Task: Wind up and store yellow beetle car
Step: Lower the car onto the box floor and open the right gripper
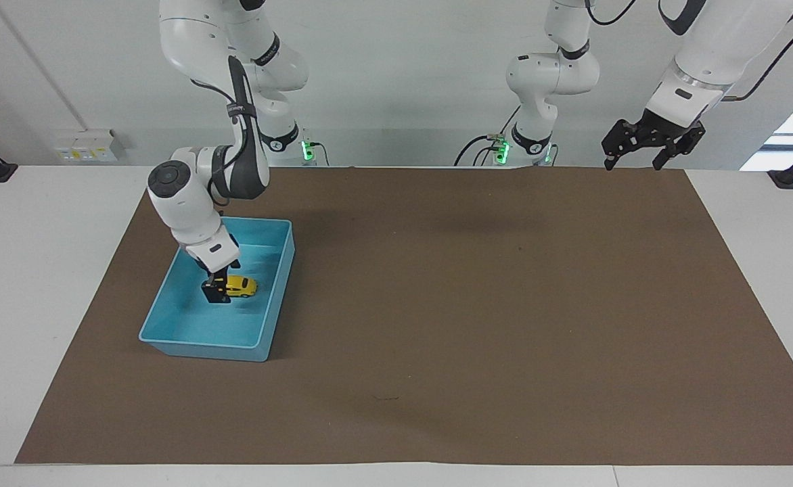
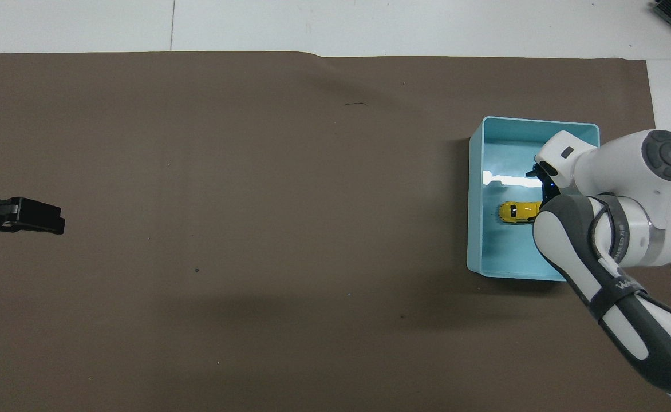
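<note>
The yellow beetle car (image 1: 241, 287) (image 2: 514, 212) rests on the floor of the blue bin (image 1: 199, 348) (image 2: 533, 121), toward the right arm's end of the table. My right gripper (image 1: 218, 287) (image 2: 542, 192) is open inside the bin, just above and beside the car, with nothing between its fingers. In the overhead view the right arm hides one end of the car. My left gripper (image 1: 630, 159) (image 2: 26, 216) waits open and raised over the mat's edge at the left arm's end.
A brown mat (image 1: 478, 311) covers most of the white table (image 1: 38, 284). The bin's walls surround the right gripper on all sides.
</note>
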You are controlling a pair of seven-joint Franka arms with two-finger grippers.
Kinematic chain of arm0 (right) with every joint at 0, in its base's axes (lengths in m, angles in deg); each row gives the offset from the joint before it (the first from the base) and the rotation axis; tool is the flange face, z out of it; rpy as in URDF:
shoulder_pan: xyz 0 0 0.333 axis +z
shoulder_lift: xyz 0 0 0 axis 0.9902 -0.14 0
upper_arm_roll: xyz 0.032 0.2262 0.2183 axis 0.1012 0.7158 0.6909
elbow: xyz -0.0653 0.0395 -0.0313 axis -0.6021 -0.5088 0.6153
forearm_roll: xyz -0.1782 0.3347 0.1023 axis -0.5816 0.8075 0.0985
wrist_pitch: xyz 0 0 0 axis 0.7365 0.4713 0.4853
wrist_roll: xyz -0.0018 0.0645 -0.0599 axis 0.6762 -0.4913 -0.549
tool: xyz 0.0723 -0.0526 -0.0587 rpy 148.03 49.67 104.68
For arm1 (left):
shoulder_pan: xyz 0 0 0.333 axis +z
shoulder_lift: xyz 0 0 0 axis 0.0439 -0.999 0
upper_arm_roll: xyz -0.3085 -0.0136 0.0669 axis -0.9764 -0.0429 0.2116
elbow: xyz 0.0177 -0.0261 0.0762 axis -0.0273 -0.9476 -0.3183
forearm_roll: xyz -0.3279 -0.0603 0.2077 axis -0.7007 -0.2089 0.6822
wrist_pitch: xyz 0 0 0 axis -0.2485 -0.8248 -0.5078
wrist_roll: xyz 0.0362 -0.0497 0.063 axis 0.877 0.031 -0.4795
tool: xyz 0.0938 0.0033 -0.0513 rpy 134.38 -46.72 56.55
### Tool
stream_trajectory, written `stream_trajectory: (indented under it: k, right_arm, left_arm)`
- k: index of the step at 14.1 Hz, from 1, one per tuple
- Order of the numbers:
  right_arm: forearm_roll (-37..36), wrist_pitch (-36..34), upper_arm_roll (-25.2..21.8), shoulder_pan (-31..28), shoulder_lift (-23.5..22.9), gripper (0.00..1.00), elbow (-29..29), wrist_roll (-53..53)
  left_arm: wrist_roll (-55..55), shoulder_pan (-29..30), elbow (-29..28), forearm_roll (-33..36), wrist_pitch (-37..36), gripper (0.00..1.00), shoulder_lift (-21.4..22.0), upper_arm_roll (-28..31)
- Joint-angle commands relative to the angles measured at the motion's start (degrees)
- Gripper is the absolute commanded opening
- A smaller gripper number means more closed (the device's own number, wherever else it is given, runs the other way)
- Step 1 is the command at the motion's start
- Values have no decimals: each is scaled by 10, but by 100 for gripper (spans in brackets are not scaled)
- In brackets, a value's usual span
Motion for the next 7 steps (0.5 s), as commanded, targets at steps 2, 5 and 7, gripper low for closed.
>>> stream_trajectory:
  k: [2, 5, 7]
  right_arm:
    - [7, -47, 3, -2, 1, 100, -43, -6]
    - [8, -75, 7, -2, 3, 100, -66, 1]
    - [9, -75, 8, -2, 8, 100, -69, 2]
  left_arm:
    - [4, 7, 1, 4, -6, 100, 5, -5]
    - [4, 8, 1, 4, -6, 100, 5, -5]
    - [4, 8, 1, 4, -6, 100, 5, -5]
